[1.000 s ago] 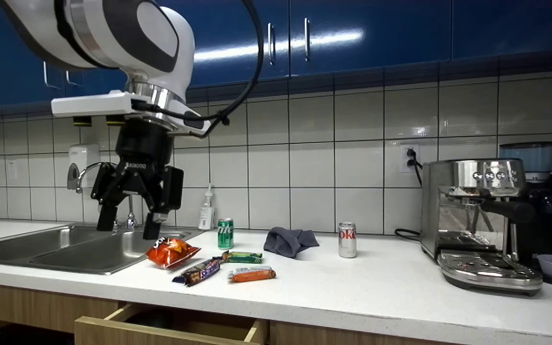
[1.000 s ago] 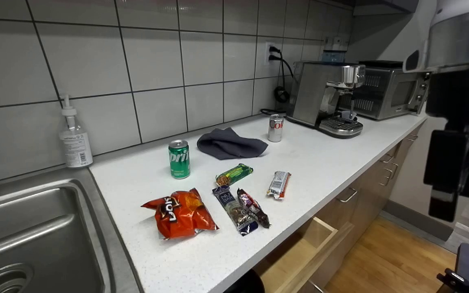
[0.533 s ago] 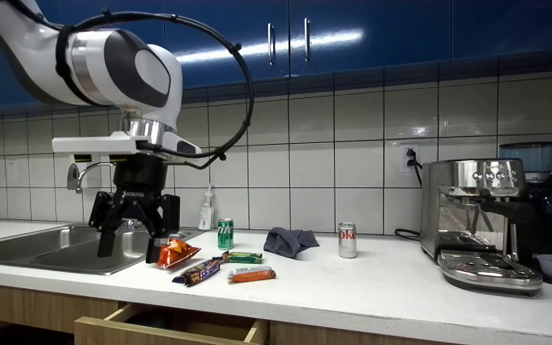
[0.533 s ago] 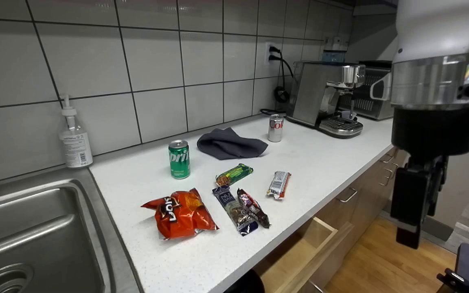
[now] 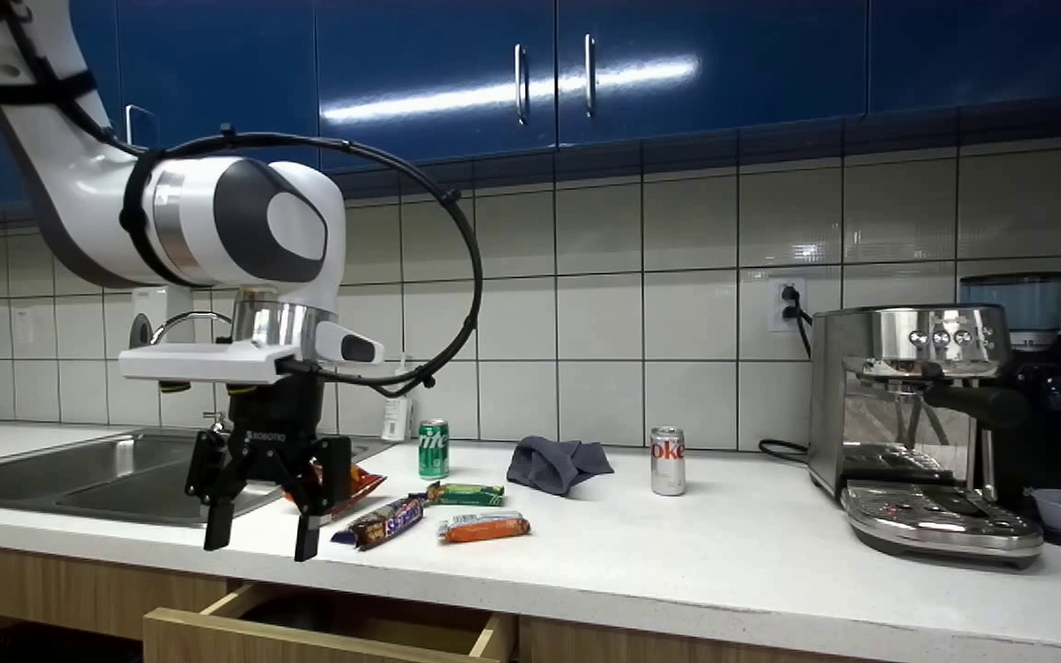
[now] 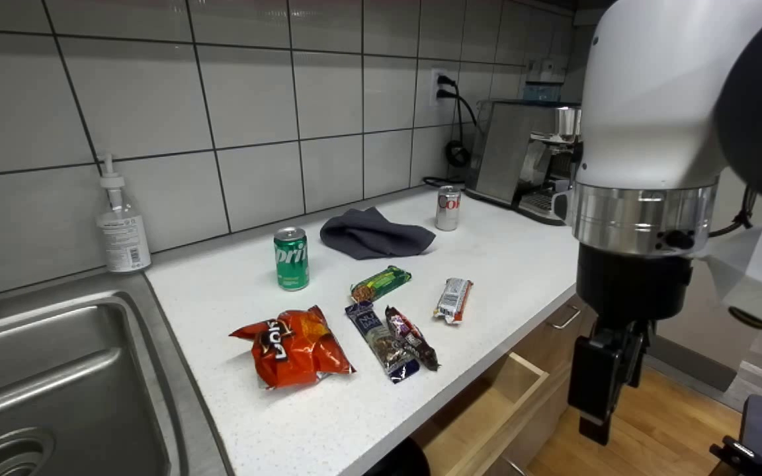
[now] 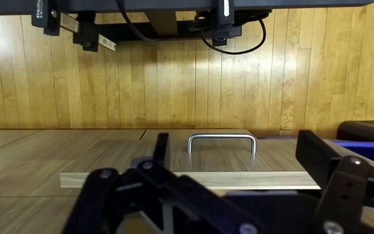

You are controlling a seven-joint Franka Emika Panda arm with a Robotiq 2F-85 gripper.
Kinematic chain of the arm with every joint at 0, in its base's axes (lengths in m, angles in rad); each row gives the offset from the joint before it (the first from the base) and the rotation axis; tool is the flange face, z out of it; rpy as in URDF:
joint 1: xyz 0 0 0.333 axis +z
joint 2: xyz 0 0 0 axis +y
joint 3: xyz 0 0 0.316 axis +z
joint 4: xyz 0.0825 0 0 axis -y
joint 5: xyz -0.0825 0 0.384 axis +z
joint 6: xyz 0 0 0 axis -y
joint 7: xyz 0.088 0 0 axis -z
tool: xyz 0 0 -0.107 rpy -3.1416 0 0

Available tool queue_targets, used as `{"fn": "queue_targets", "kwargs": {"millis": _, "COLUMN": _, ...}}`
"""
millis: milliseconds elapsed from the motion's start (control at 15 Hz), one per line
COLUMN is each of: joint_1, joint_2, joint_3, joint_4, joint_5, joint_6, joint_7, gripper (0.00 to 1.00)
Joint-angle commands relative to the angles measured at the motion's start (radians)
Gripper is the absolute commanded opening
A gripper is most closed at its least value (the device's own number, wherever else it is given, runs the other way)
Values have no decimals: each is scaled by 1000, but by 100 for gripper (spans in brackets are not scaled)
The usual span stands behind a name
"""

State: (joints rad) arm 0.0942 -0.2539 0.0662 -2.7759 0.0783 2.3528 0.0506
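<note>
The stainless steel double-basin sink [image 6: 170, 363] is set into the left of the white stone countertop [image 5: 724, 575]. Just right of it lies the puffy orange chip bag [image 6: 298, 350]; farther right, the slim blue wrapped bar [image 6: 381, 338] and the slim brown wrapped bar [image 6: 413, 338] lie side by side, with the short green wrapped bar [image 6: 381, 284] beyond them and the short orange-and-white wrapped bar [image 6: 453, 301] to their right. Toward the far side, left to right, come the round green metal can [image 6: 292, 261], rumpled dark grey cloth [image 6: 374, 237], round silver metal can [image 6: 448, 210] and boxy steel espresso machine [image 6: 516, 155]. Below the near edge is the pulled-out pale wooden drawer [image 5: 263, 645]; the black two-finger gripper [image 5: 262, 541] hangs higher, off that edge.
</note>
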Motion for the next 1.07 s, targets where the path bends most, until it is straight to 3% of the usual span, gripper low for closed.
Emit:
{"fn": "queue_targets", "kwargs": {"millis": 0, "joint_1": 2, "joint_2": 94, "joint_3": 21, "joint_4": 30, "joint_5": -17, "joint_6": 84, "joint_7": 18, "gripper": 100}}
{"fn": "queue_targets", "kwargs": {"millis": 1000, "joint_1": 18, "joint_2": 400, "joint_3": 14, "joint_4": 139, "joint_5": -89, "joint_6": 410, "joint_7": 140, "gripper": 100}}
